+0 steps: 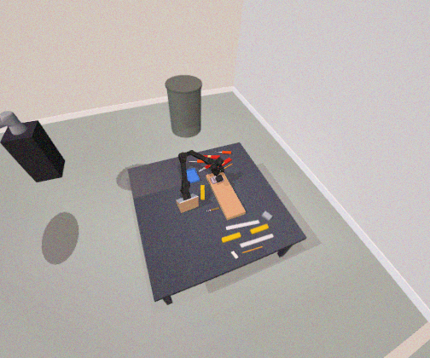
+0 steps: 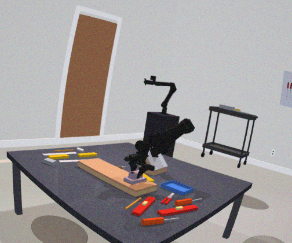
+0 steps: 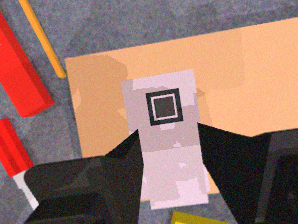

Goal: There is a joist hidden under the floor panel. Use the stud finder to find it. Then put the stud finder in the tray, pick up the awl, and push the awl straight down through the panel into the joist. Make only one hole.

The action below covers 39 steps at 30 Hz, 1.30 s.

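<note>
The pale pink stud finder [image 1: 213,181] [image 2: 134,180] [image 3: 172,172] has a dark screen with a light square outline. My gripper [image 1: 217,178] [image 2: 136,173] [image 3: 164,128] is shut on its raised grip. The stud finder is at the panel's end nearest the red tools, flat on or just above it. The light wooden floor panel [image 1: 234,203] [image 2: 99,169] [image 3: 240,75] shows no hole that I can make out; the joist is hidden. The blue tray [image 1: 193,175] [image 2: 173,191] is empty beside that end. The small awl [image 1: 213,209] [image 2: 123,167] appears to lie beside the panel's middle, on the arm-base side.
Red levels [image 2: 143,206] [image 2: 178,210], orange screwdrivers [image 2: 183,202] [image 2: 152,221], red pliers [image 2: 167,199] and a pencil [image 2: 133,203] [image 3: 42,37] lie beyond the near end. A yellow block [image 1: 202,193] lies between panel and arm base. White strips and yellow blocks lie past the far end.
</note>
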### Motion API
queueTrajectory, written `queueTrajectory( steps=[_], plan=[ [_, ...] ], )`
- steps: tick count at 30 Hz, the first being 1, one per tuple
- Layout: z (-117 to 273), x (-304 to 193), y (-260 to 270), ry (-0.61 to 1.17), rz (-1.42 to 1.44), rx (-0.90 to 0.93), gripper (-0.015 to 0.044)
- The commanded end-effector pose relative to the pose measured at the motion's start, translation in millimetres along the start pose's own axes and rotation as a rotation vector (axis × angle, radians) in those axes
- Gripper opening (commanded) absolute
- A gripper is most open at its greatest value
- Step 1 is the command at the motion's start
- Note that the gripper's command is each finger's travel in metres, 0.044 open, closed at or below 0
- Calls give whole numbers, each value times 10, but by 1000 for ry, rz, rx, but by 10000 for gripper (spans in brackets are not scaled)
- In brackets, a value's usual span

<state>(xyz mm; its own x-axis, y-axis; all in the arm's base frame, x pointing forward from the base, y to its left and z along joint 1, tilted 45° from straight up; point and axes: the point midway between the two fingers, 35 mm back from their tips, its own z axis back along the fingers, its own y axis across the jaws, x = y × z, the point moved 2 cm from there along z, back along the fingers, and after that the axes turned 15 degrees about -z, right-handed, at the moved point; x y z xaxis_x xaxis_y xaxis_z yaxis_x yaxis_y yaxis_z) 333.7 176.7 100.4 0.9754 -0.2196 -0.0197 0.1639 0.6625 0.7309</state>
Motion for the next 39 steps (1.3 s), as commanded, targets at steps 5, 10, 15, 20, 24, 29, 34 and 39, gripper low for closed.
queueTrajectory(
  steps=[5,10,15,20,24,29,34,39],
  plan=[
    [-3,66,-256,0,-8,-4,0],
    [-3,102,-395,0,-7,-5,0],
    [-3,137,-535,0,-7,-5,0],
    [-2,173,-674,0,-7,-6,0],
    [-1,202,-786,0,-7,-7,0],
    [0,238,-925,-1,-7,-7,0],
    [1,274,-1064,-1,-7,-8,0],
    [3,310,-1203,-1,-6,-9,0]
  ],
)
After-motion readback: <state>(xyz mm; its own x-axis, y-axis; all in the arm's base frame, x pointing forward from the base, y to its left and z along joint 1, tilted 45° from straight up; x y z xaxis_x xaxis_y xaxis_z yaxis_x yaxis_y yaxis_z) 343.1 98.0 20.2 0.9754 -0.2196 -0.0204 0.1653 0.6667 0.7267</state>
